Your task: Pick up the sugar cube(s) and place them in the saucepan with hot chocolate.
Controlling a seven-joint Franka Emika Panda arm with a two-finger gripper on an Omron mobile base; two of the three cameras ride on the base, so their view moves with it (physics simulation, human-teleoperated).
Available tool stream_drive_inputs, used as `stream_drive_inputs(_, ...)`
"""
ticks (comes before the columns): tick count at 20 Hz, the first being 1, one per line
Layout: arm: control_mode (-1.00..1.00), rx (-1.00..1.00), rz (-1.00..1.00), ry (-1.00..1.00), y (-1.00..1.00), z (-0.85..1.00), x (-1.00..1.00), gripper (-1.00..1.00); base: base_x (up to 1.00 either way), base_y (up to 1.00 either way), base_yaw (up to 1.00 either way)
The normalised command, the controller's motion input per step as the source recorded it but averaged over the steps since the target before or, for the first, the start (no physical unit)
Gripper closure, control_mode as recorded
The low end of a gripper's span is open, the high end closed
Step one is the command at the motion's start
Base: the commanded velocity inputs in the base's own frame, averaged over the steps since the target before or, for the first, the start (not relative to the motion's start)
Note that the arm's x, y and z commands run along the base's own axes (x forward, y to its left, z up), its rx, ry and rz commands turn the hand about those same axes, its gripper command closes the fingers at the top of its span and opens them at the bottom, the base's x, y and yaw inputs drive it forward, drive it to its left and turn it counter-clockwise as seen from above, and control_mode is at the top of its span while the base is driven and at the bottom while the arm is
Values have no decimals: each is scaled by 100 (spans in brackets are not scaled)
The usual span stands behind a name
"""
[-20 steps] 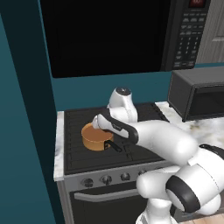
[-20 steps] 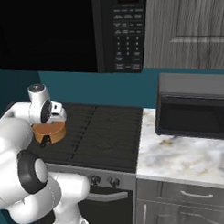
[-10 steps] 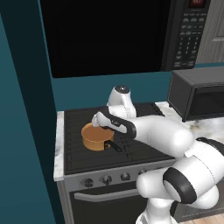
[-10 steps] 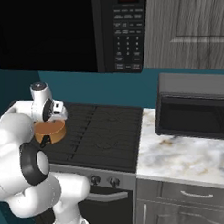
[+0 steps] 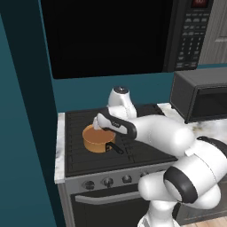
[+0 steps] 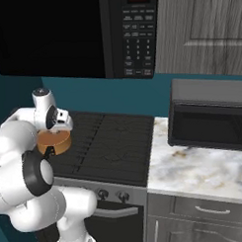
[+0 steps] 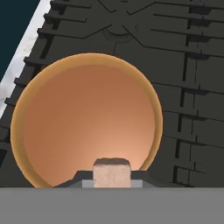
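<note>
Hovering right over the saucepan [image 7: 87, 118] with a sugar cube [image 7: 112, 172] pinched in the gripper [image 7: 112, 179]

Pan sits on the front-left burner of the stove [image 5: 142, 150], straight below the hand, and the cube hangs above its near rim, jaws clamped on it.

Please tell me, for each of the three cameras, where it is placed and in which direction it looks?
Left base view: behind the arm on its left, looking forward and down at the stove; the white arm reaches from lower right to the saucepan.
Right base view: behind on the right, facing the stove and microwave; the arm fills the lower left.
Hand view: on the hand, looking down into the saucepan; the gripper holds a sugar cube.
Shared: all three show the saucepan on the stove.
</note>
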Motion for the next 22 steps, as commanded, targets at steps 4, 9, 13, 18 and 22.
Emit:
stream_drive_inputs(4,-100,-4,-3,6,0,0,0,100,0,0,0)
stream_drive_inputs(9,-100,-3,-1,6,7,1,4,100,0,0,0)
stream_drive_inputs(13,-100,-2,0,5,27,0,24,100,0,0,0)
stream_drive_inputs(18,-100,-1,0,0,16,0,26,100,0,0,0)
stream_drive_inputs(22,-100,0,0,0,4,0,17,100,0,0,0)
